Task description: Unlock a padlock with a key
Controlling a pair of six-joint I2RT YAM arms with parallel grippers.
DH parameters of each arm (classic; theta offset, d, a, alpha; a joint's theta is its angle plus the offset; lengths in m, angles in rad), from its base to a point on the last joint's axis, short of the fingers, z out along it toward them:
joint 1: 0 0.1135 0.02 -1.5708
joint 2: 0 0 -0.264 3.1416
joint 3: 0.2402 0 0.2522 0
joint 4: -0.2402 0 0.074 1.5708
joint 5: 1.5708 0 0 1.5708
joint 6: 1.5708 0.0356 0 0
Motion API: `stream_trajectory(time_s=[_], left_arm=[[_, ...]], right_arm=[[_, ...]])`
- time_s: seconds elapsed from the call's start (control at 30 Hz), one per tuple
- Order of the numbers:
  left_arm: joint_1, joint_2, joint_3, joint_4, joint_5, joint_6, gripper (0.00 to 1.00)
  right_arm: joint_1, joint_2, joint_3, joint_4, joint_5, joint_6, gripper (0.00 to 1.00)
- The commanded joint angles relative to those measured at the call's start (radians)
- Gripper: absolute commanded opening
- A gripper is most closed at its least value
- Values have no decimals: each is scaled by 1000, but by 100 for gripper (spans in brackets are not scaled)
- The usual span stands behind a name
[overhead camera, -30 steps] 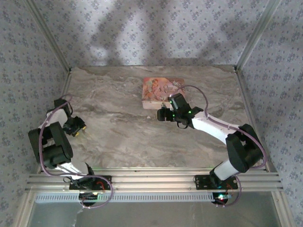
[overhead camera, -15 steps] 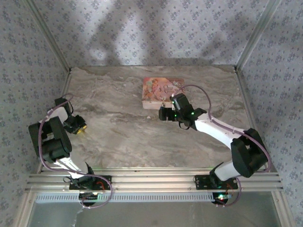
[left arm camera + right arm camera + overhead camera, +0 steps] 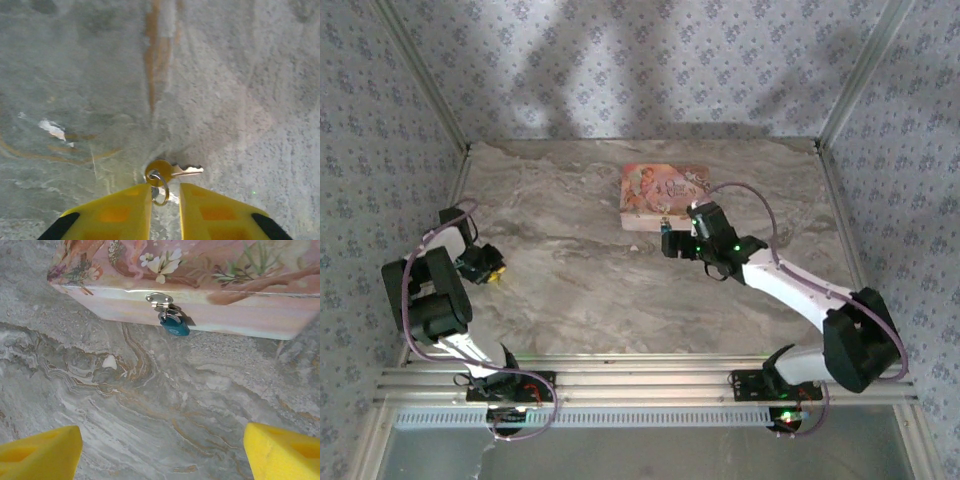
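Nearest, at the left of the counter (image 3: 240, 75), the left jaws stand nearly together, with yellow fingers (image 3: 117, 212) on either side of the ring (image 3: 160, 192) of the key (image 3: 172, 170). The key lies flat on the counter, its blade pointing right in the wrist view. Whether the jaws actually pinch the ring I cannot tell. A grip on the ring alone would let the key swing. It would be better to take the round head squarely, blade clear of the fingers, and test the hold before lifting.

Farther out, the right jaws are wide apart and empty, facing the padlock (image 3: 174, 326). The padlock hangs from the hasp (image 3: 159, 298) on the near side of the box (image 3: 200, 270), at the counter's far middle. These jaws should clamp its body firmly, leaving the keyhole uncovered, so it cannot twist when the key goes in.
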State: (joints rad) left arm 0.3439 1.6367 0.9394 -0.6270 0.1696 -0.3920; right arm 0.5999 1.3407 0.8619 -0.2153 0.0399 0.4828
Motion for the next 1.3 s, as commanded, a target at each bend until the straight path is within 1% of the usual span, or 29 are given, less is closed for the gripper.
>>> stream_trajectory(time_s=[0.0,0.07,0.2,0.4,0.57,0.7,0.77,0.87,1.0,1.13,1.27], left_arm=[[-18,-11,-8,-14,25,1,16],[-26,-26,-8,-17,34,-1,9],[-40,-71,-13,-23,56,-11,0],[-77,-169,-7,-37,110,-49,0],[-148,-264,4,-24,174,-127,0],[-228,-325,31,4,236,-215,0],[-283,-344,62,14,269,-253,0],[-361,-344,131,10,335,-266,0],[-450,-311,225,-2,460,-251,0],[-538,-286,300,-20,555,-217,0],[-598,-267,357,-41,637,-198,0]], right_arm=[[-3,-59,-30,-34,41,28,85],[-3,-85,-40,-42,50,36,85],[-8,-130,-58,-55,54,52,86],[-36,-205,-100,-46,17,91,86],[-54,-260,-143,0,-54,109,85],[-54,-276,-162,65,-127,113,82],[-52,-273,-168,117,-175,112,80],[-35,-260,-172,196,-222,100,78],[25,-234,-180,328,-240,-12,75],[84,-200,-194,485,-278,-198,71],[98,-141,-156,524,-318,-303,71]])
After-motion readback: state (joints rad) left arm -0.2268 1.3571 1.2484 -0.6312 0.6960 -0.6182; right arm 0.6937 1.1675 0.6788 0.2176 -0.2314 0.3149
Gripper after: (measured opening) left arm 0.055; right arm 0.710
